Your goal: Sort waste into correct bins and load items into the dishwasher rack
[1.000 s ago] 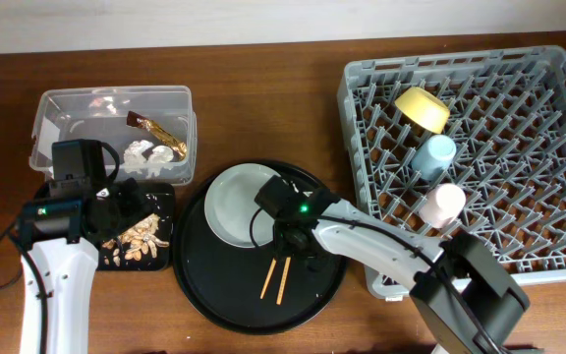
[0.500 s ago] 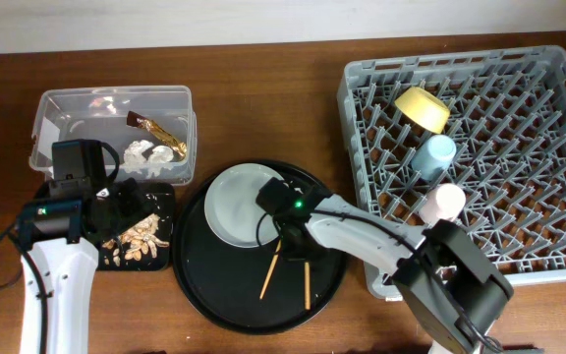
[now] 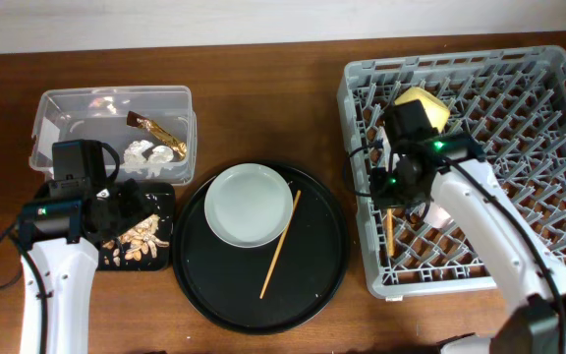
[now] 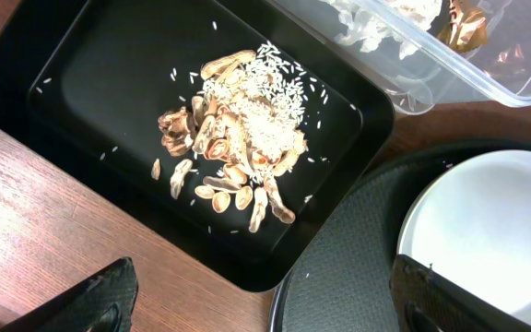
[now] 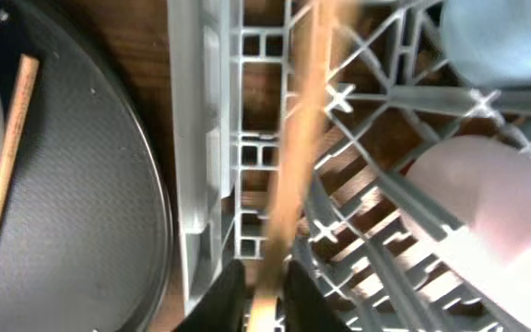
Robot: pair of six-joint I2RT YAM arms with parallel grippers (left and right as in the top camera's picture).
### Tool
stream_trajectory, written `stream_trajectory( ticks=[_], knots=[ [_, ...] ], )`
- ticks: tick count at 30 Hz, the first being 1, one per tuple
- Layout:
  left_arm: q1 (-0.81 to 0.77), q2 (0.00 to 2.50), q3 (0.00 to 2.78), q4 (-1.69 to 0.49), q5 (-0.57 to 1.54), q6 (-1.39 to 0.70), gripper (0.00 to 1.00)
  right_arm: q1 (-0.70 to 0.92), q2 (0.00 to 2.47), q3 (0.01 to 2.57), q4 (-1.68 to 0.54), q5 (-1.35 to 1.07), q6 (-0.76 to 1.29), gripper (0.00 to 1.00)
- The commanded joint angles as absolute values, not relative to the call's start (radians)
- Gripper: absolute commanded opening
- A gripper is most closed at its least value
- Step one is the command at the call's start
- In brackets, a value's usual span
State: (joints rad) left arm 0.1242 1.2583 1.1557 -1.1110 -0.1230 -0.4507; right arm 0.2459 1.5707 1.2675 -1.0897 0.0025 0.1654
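My right gripper (image 3: 390, 197) is shut on one wooden chopstick (image 5: 293, 157) and holds it over the left edge of the grey dishwasher rack (image 3: 548, 147). The other chopstick (image 3: 280, 244) lies on the round black tray beside the pale plate (image 3: 249, 205). The yellow bowl (image 3: 430, 106) is in the rack; the blue cup (image 5: 501, 37) and pink cup (image 5: 491, 203) show in the right wrist view. My left gripper (image 4: 265, 300) is open and empty above the shallow black tray (image 4: 81, 83) with tan scraps (image 4: 233, 138). The clear tub (image 3: 67, 110) holds white tissue (image 3: 145, 154) and the gold-brown wrapper (image 3: 160, 130).
The big round black tray (image 3: 214, 285) lies in the middle between the bins and the rack. Brown wooden table (image 3: 263, 88) runs behind it. The rack's left wall (image 5: 187, 138) stands close to the round tray's rim.
My right gripper lifted one chopstick off the round tray and carried it right, to the rack's left edge. The other chopstick has not moved. The left arm has not moved.
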Motion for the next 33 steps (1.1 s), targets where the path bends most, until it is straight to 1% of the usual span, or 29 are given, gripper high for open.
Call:
stream_trajectory(
  ticks=[1,3,4,6,8,10,11,13,14,17,19,23,26,29,31,33],
  knots=[
    [0.128,1.247,1.156,-1.113,-0.120,-0.459,0.87,0.241,1.589,1.271,-1.070,0.010,0.105,0.39],
    [0.128,1.247,1.156,-1.115,-0.120,-0.459,0.87,0.242,1.563,1.323,-1.086,0.007,0.129,0.41],
    [0.128,1.247,1.156,-1.115,-0.120,-0.459,0.87,0.248,1.536,1.375,-1.106,-0.021,0.171,0.41],
    [0.128,1.247,1.156,-1.114,-0.121,-0.459,0.87,0.287,1.502,1.411,-1.107,-0.115,0.186,0.41],
    [0.128,1.247,1.156,-1.114,-0.120,-0.459,0.87,0.384,1.488,1.410,-1.106,-0.116,0.289,0.41],
    [0.128,1.247,1.156,-1.115,-0.120,-0.459,0.87,0.515,1.509,1.378,-1.069,-0.117,0.411,0.48],
    [0.128,1.247,1.156,-1.115,-0.120,-0.459,0.87,0.550,1.521,1.364,-1.050,-0.117,0.432,0.60],
    [0.128,1.247,1.156,-1.116,-0.120,-0.459,0.87,0.627,1.557,1.317,-0.976,-0.129,0.521,0.89],
    [0.128,1.247,1.156,-1.116,-0.120,-0.459,0.87,0.664,1.578,1.292,-0.936,-0.132,0.533,0.99],
    [0.128,1.247,1.156,-1.115,-0.120,-0.459,0.87,0.757,1.678,1.247,-0.854,-0.119,0.533,0.99],
    [0.128,1.247,1.156,-1.116,-0.121,-0.459,0.87,0.777,1.753,1.247,-0.832,-0.120,0.543,0.99],
    [0.128,1.247,1.156,-1.115,-0.120,-0.459,0.87,0.781,1.921,1.247,-0.793,-0.120,0.613,0.82],
    [0.128,1.247,1.156,-1.115,-0.121,-0.459,0.87,0.781,1.965,1.247,-0.785,-0.088,0.680,0.76],
    [0.128,1.247,1.156,-1.115,-0.121,-0.459,0.87,0.781,1.972,1.247,-0.826,-0.008,0.716,0.75],
    [0.128,1.247,1.156,-1.115,-0.120,-0.459,0.87,0.781,1.972,1.247,-0.850,0.002,0.720,0.66],
    [0.128,1.247,1.156,-1.116,-0.120,-0.459,0.87,0.781,1.972,1.247,-0.894,0.026,0.773,0.59]
  ],
)
